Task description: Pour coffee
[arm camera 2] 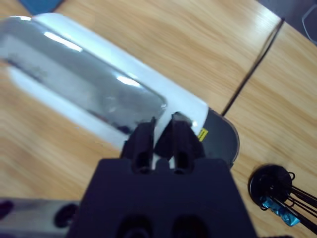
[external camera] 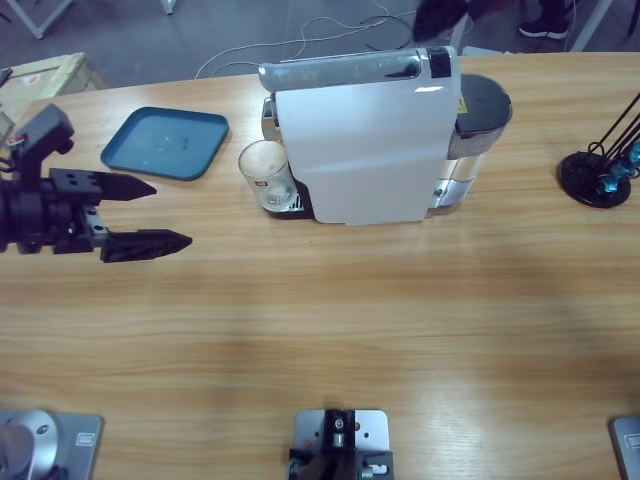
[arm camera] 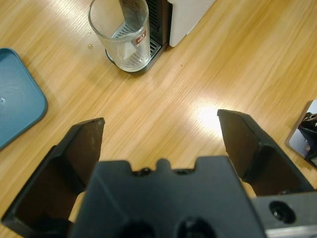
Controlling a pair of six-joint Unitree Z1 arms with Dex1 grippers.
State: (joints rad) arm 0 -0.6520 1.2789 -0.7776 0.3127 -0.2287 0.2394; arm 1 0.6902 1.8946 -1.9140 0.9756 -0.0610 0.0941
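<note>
A clear tumbler [external camera: 266, 172] [arm camera: 124, 34] with a dark logo stands on the drip tray at the left end of the white coffee machine [external camera: 370, 140] [arm camera 2: 99, 99]. No coffee shows at its bottom. My left gripper [external camera: 160, 213] [arm camera: 161, 124] hovers open over bare table, well left of the tumbler and pointing towards it. My right gripper [arm camera 2: 162, 124] is shut, with nothing seen between its jaws. It is above the machine's silver top lever [arm camera 2: 74, 79]. In the high view it is only a dark shape [external camera: 440, 15] at the top edge.
A blue tray [external camera: 165, 142] [arm camera: 15, 99] lies left of the machine, behind my left gripper. A black stand [external camera: 595, 175] [arm camera 2: 277, 191] with blue pieces sits at the far right. The machine's grey water tank [external camera: 480, 110] is at its right end. Cables lie on the floor beyond the table.
</note>
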